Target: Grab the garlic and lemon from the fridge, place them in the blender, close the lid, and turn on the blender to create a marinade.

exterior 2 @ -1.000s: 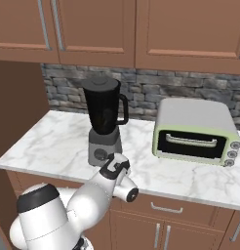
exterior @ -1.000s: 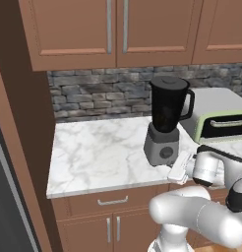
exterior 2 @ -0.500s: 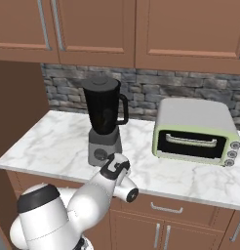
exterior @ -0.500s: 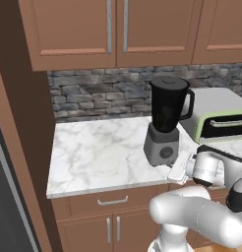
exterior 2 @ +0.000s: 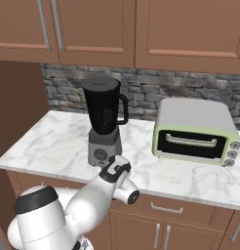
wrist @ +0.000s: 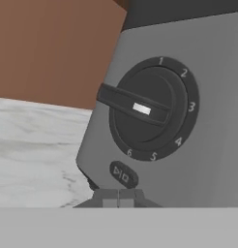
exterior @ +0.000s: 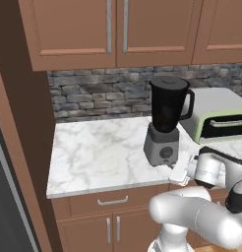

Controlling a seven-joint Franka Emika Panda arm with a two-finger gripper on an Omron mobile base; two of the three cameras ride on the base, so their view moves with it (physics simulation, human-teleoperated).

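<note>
Brown wooden wall cabinets (exterior: 113, 29) with vertical metal handles hang over a grey stacked-stone backsplash (exterior: 101, 96). Below runs the white grey-veined marble counter (exterior: 98, 152), set on brown wooden base cabinets and drawers (exterior: 110, 216). At the left edge of the left base view, a dark grey vertical panel (exterior: 7, 206) stands beside a brown wooden side board; cannot tell what it belongs to. The pale green toaster oven (exterior 2: 195, 129) with a dark glass door, a bar handle and three round knobs on its right sits on the counter to the right of the blender, near but apart. The blender (exterior 2: 103, 124) stands upright near the counter's front edge: tall black jar widening toward the top, side handle facing the toaster oven, on a grey square base. The flat round dark grey lid (exterior: 168, 82) sits on the jar mouth. In the hand view the base's round black dial (wrist: 152, 109) is seen close up, ringed by numerals 1 to 6, its bar-shaped knob bearing a small white mark near the 3; a small dark oval button (wrist: 123, 174) lies below it. The white arm's two-finger gripper (wrist: 119, 196) is just in front of the blender base, below the dial; its dark fingertips are pressed together with nothing between them.
</note>
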